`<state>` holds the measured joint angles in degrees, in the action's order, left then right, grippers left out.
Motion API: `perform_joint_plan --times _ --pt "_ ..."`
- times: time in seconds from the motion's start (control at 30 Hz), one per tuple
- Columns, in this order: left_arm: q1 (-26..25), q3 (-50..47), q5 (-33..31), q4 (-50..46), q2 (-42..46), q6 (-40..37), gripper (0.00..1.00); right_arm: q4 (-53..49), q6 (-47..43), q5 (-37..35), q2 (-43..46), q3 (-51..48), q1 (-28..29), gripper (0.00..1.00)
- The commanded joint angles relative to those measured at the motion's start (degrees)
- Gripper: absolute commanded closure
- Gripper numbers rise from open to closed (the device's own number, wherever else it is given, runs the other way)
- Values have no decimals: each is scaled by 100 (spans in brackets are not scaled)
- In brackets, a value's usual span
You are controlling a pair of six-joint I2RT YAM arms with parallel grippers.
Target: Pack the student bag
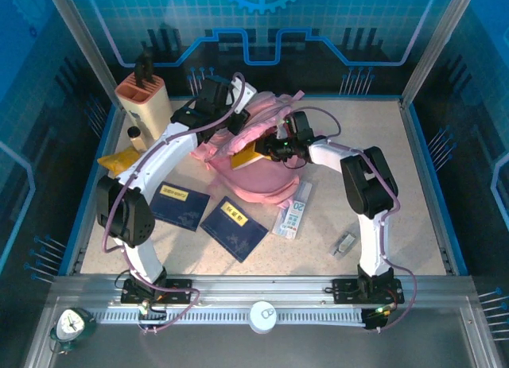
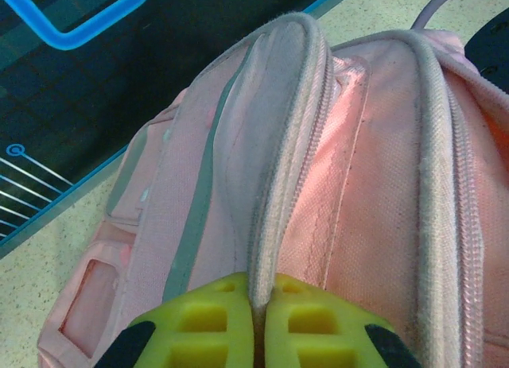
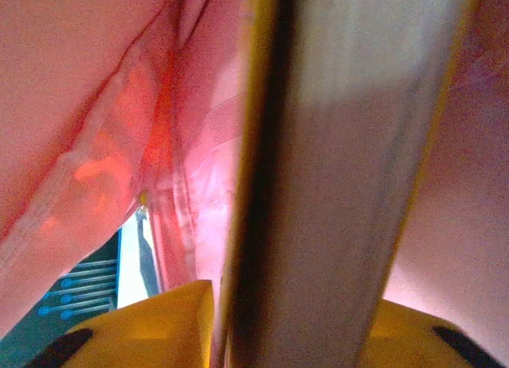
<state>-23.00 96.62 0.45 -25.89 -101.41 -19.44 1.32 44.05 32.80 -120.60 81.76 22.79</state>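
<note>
Logged pink fabric student bag point(image 1: 264, 181) at far middle of table point(image 1: 398, 193), zip rim pinched in tight-shut left gripper point(image 2: 258, 308); flat yellow-edged book point(image 1: 248, 153) partway in, between jaws of right gripper point(image 3: 296, 332)—clamped or loosed, couldn't tell—two dark blue booklets point(image 1: 179, 203), clear pen box point(image 1: 293, 213) yet unpacked.

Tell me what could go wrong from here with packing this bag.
1. The yellow book sits only partly inside the student bag; released by the right gripper, it might slide out.
2. The left gripper pinches just the zip edge; it could slip and shut the opening.
</note>
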Motion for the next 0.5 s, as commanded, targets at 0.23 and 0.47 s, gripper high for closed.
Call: perform_joint_plan --times 0.23,0.47 --pt "121 229 478 677 420 157 100 -775 -587 -2085 1421 -1438 304 31" --pt "138 407 602 563 317 270 100 -404 -544 -2075 972 -1166 808 73"
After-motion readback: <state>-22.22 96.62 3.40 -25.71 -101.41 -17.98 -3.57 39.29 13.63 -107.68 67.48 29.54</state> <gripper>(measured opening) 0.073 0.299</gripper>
